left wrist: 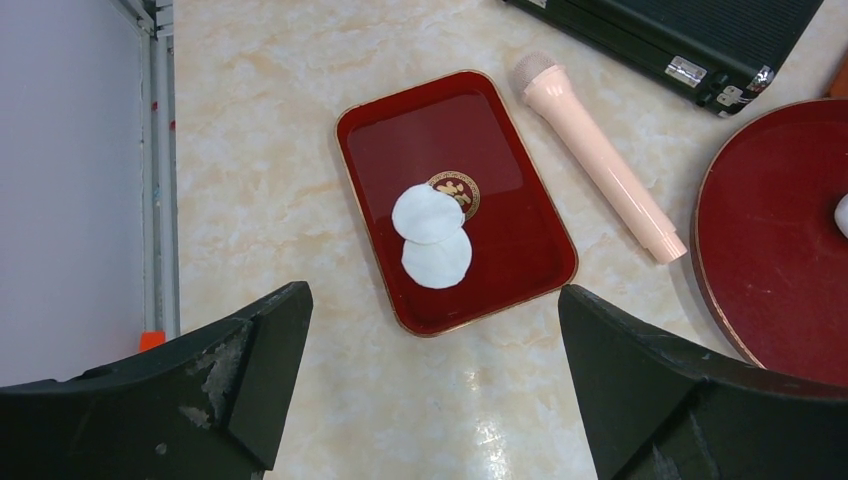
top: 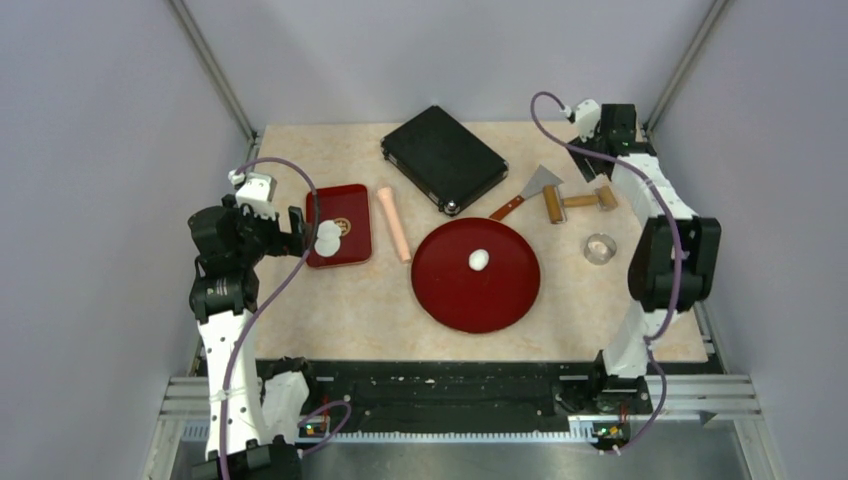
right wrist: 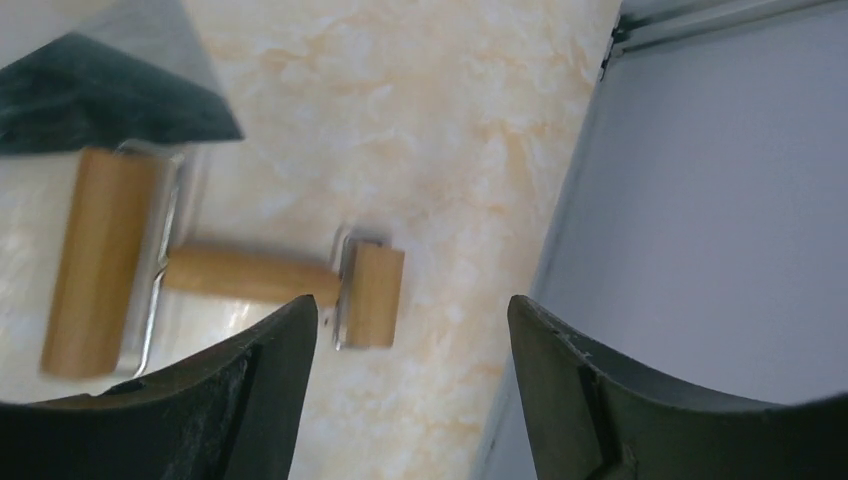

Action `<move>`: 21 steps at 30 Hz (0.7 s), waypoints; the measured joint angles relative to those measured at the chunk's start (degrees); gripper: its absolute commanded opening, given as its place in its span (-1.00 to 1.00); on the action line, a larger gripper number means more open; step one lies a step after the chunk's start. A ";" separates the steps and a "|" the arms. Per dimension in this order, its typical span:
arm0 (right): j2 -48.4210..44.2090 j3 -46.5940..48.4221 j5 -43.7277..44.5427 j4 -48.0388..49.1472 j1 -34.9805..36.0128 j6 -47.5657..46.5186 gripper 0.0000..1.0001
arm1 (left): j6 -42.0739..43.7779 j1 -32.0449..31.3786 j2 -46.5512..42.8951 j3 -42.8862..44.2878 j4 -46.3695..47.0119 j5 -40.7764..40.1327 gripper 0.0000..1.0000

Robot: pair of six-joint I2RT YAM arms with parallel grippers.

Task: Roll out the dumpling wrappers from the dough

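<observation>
A small white ball of dough (top: 478,260) sits on the round red plate (top: 450,300). Two dumpling wrappers (left wrist: 430,213) overlap in the red rectangular tray (left wrist: 400,140). My left gripper (left wrist: 430,292) hovers open just left of that tray, holding nothing. My right gripper (right wrist: 412,300) is open and empty at the back right, above the table beside the side wall. The small end of a wooden double roller (right wrist: 372,295) lies on the table just inside its left finger. In the top view the right wrist (top: 612,125) is raised near the back corner.
A pink microphone (top: 394,222) lies between tray and plate. A black case (top: 443,158) sits at the back. A scraper (top: 530,190) and the wooden roller (top: 578,201) lie at the back right, with a clear ring cutter (top: 600,248) nearer.
</observation>
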 measured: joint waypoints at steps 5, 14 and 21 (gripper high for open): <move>19.06 16.57 1.01 -3.91 -5.95 7.72 0.22 | 0.00 0.22 0.20 0.00 0.00 -0.74 0.98; 27.41 20.72 1.99 -11.93 -10.08 14.56 0.22 | 0.02 0.46 0.87 0.00 -0.02 -1.01 0.98; 25.75 17.68 3.08 -9.31 -9.46 18.12 0.22 | 0.02 0.46 0.87 0.00 -0.02 -0.96 0.98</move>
